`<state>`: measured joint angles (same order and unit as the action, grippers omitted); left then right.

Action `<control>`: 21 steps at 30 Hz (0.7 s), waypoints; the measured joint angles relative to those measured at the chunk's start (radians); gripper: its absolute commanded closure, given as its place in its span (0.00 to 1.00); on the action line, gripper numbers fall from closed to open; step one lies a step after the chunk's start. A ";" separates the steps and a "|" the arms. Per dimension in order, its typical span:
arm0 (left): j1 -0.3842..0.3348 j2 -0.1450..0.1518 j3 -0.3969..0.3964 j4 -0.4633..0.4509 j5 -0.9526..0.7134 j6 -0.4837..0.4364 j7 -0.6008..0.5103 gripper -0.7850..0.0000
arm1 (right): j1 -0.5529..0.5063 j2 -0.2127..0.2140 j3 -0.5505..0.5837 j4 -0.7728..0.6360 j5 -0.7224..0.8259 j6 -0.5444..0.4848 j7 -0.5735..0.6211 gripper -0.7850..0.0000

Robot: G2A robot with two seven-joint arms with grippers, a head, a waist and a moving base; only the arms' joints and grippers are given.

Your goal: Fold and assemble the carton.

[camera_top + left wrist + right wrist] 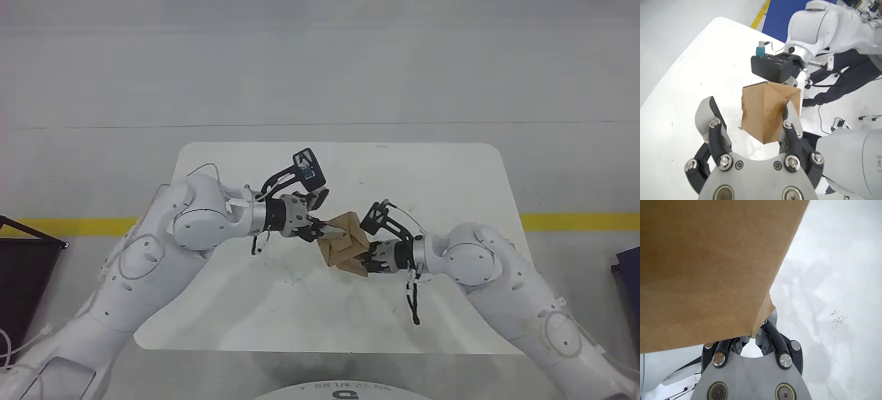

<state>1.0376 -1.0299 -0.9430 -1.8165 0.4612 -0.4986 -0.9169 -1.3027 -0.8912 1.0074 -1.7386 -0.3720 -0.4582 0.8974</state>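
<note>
The left arm (190, 225) is holding its elbow bent, wrist pointing inward toward the other arm. The left end effector (318, 229) is gaping wide, one fingertip (790, 108) resting against the carton (340, 242). The right arm (480, 255) is facing it from the opposite side, and the right end effector (363, 256) is pinching the carton's edge, fingers closed together.

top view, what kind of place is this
Probably a robot lab or test hall: a white table on a grey floor marked with a yellow line, and, in the left wrist view, a blue partition and loose cables.
</note>
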 measured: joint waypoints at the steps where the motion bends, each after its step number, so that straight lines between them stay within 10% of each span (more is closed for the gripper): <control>1: -0.006 -0.001 0.005 0.005 -0.001 0.000 -0.006 0.55 | 0.000 0.000 0.001 0.001 0.001 -0.002 0.000 1.00; 21: -0.057 -0.010 0.065 0.025 -0.040 -0.025 -0.071 0.73 | -0.008 0.003 0.018 0.001 0.005 -0.005 -0.013 1.00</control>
<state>0.9807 -1.0395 -0.8783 -1.7914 0.4208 -0.5235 -0.9881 -1.3111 -0.8879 1.0257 -1.7372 -0.3675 -0.4631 0.8847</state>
